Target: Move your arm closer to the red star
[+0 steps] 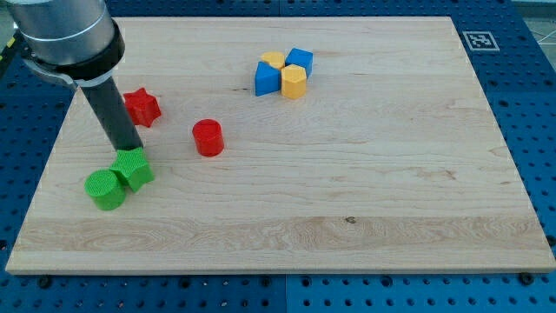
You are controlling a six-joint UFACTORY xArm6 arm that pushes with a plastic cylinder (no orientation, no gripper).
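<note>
My tip (129, 149) sits at the green pair, just below the red star (142, 107).

Taking the star as landmark, left to right: green cylinder (105, 189) and green block (133, 168) touch each other below it, tip at the block's top edge; red cylinder (208, 137) lies right and lower; a blue-and-yellow cluster (284, 72) sits farther right, higher on the bench (365, 174). There is no pincer, only a rod.

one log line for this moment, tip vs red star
tip at green blocks | red star just above, apart | red cylinder right | not yet at star
</note>
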